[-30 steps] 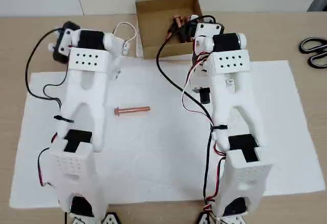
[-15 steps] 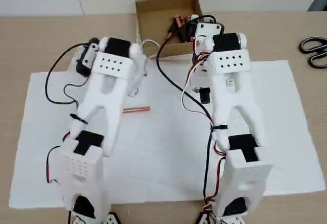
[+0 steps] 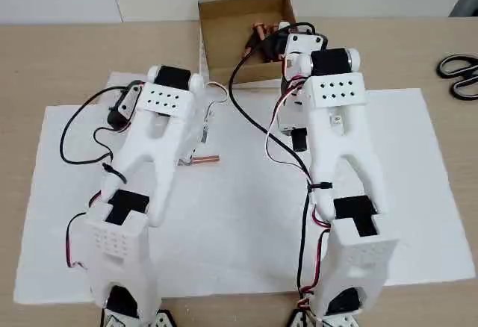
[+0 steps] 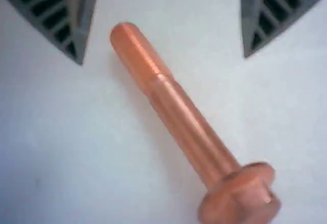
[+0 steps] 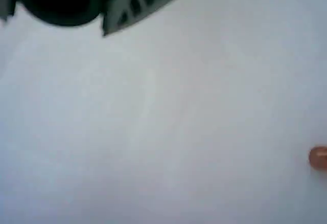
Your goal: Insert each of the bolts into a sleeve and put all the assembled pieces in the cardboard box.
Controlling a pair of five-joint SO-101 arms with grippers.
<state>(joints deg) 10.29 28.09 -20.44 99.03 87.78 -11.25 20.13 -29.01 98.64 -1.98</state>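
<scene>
Left wrist view: left end effector [image 4: 163, 59] (spread wide) has swung over the copper bolt [image 4: 184, 127].

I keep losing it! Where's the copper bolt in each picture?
High view: bolt on the white paper, half under the left arm.
Left wrist view: bolt between the open fingers.
Right wrist view: copper end, probably the bolt's, at the edge.
Shared landmark: the white paper.

Glossy copper-coloured metal bolt [image 4: 179, 127], matt white sheet [image 3: 246, 230], brown cardboard box [image 3: 224, 36]
</scene>
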